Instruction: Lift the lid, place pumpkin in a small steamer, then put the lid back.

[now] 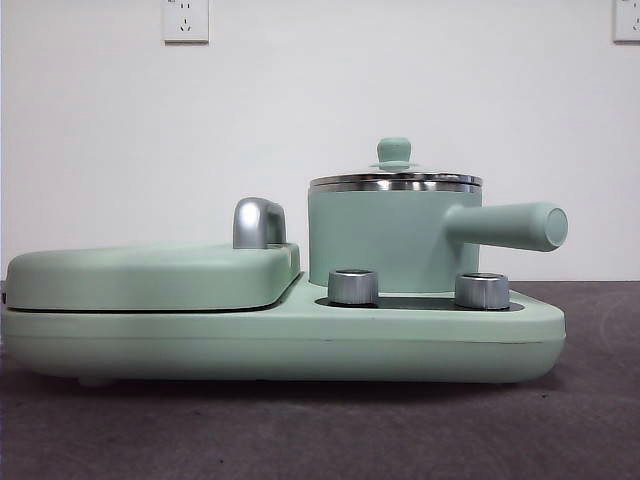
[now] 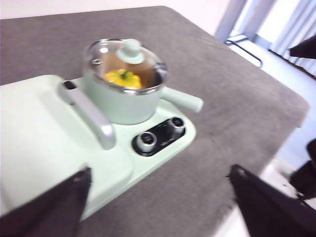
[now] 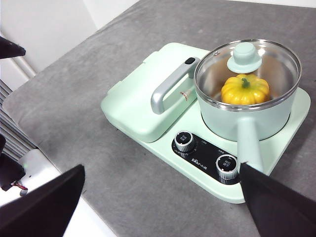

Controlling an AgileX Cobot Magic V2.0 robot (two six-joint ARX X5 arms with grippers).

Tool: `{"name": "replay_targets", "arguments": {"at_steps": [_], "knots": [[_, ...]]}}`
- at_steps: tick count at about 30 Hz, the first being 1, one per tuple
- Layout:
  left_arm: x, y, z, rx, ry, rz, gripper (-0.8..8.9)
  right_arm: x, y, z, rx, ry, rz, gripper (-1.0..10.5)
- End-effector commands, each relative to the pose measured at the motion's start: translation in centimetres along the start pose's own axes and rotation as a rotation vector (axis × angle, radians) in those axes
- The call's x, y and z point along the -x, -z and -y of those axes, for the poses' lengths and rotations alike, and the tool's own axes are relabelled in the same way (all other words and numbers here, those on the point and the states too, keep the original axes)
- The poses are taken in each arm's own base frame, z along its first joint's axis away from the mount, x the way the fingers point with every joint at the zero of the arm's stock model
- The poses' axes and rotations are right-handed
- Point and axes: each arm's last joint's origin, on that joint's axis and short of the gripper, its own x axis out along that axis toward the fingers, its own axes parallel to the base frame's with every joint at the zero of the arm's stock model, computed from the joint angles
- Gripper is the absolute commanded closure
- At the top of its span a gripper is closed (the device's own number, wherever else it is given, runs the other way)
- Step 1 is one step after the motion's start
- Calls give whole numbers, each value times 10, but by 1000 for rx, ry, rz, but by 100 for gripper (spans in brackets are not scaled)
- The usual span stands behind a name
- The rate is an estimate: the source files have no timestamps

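From where I sit, both arms hang back above the table and nothing is in either grip. The left gripper (image 2: pixel 160 197) has its jaws spread wide and empty, and the appliance sits just ahead of it and below, within reach. Starting at the left of the front view, I see the flat griddle cover (image 1: pixel 150 275) with its chrome handle (image 1: pixel 258 223), which I leave alone. Next comes the small steamer (image 1: pixel 385 240), standing on the appliance base (image 1: pixel 300 345) behind two silver knobs (image 1: pixel 353 287), its thick side handle pointing off to the right. The lid (image 3: pixel 247 69) rests squarely on the steamer's rim, and through the glass I see the pumpkin (image 3: pixel 245 89) already sitting inside the pot. The right gripper (image 3: pixel 163 197) is likewise wide open and holding nothing, with the steamer ahead of it and well apart.

I judge the lid to be rigid, fairly light, yet breakable, and its glass and chrome edge slick. The small mint knob (image 3: pixel 245 56) is the one sensible hold: pinch it under its flared top, straight down, jaws narrowed first. The pumpkin looks glossy and hard, likely to slip from a shallow pinch.
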Motion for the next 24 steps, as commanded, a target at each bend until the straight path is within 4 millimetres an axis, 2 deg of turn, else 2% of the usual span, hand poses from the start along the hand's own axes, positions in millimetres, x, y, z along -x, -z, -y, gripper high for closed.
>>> {"name": "replay_targets", "arguments": {"at_steps": [1,2,20,24], "knots": [[3,-3,1,-3,4,26,830,0,-2,-2,14,-40,1,922],[3,-3,1,-2,5,29,793,-1,-3,-2,17,-50,-1,918],[4,-5,2,-1,9,51,808,-1,-3,-2,17,-54,-4,935],[2,2,-4,10,-33,97,808,-1,-3,-2,17,-54,-3,935]]}}
